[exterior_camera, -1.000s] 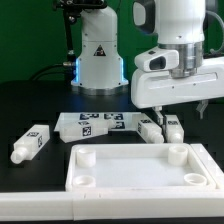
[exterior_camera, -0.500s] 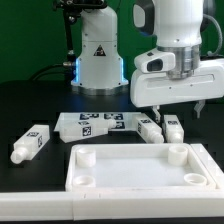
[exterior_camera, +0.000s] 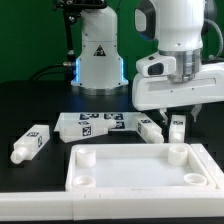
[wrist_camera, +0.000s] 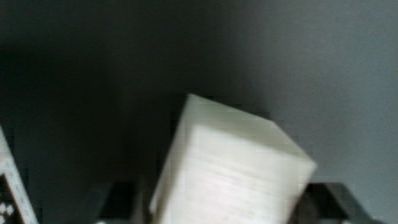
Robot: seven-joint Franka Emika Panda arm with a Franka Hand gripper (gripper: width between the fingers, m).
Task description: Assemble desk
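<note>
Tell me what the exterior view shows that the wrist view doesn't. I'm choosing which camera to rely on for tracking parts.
Only the exterior view: the desk panel, a leg lying apart at the exterior view's left, the marker board, and the gripper seen from outside. Only the wrist view: a close look at one white leg sitting between the fingers; whether they clamp it is unclear. Both: that white leg under the gripper, and the dark table.

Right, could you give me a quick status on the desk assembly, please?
Gripper jaws closing on one leg. Panel flat, corner holes empty. Second leg lying close beside.
</note>
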